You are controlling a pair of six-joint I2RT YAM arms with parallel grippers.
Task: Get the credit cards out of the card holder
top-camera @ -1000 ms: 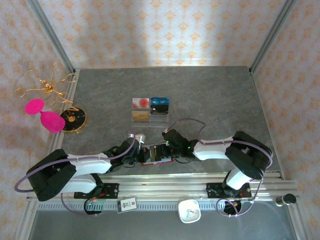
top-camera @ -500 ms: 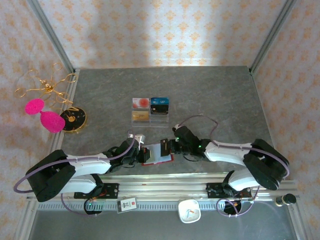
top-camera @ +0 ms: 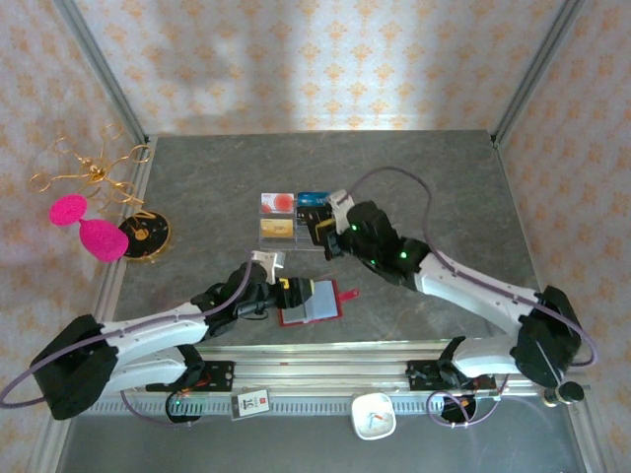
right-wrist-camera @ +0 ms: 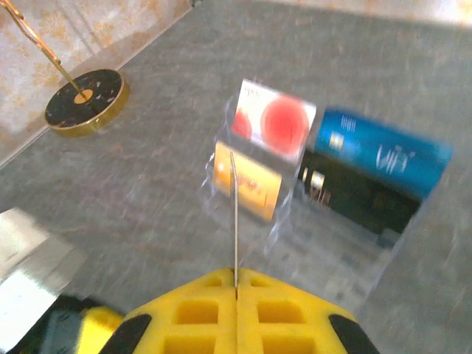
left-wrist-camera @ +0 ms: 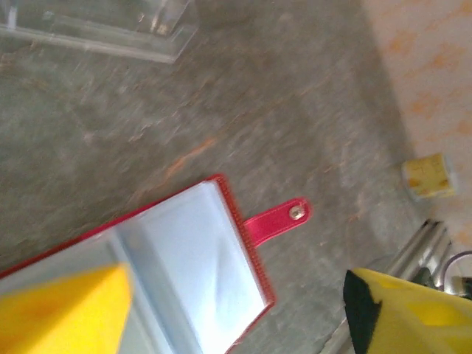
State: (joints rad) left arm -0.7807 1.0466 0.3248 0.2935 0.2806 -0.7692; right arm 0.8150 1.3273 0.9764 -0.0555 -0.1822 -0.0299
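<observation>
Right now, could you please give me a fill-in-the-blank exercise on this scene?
1. The right tool is ___ on a credit card.
2. The card holder lies ___, its snap tab undone.
3. On the clear stand, the card behind the black card is ___.
Missing words: shut; open; blue.

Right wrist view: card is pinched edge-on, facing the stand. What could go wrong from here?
1. The right tool grips the held card by one thin edge; it could twist or slip.
2. The clear stand holds a gold card in line with the held one; a low approach may clip that card or shove the stand.
</observation>
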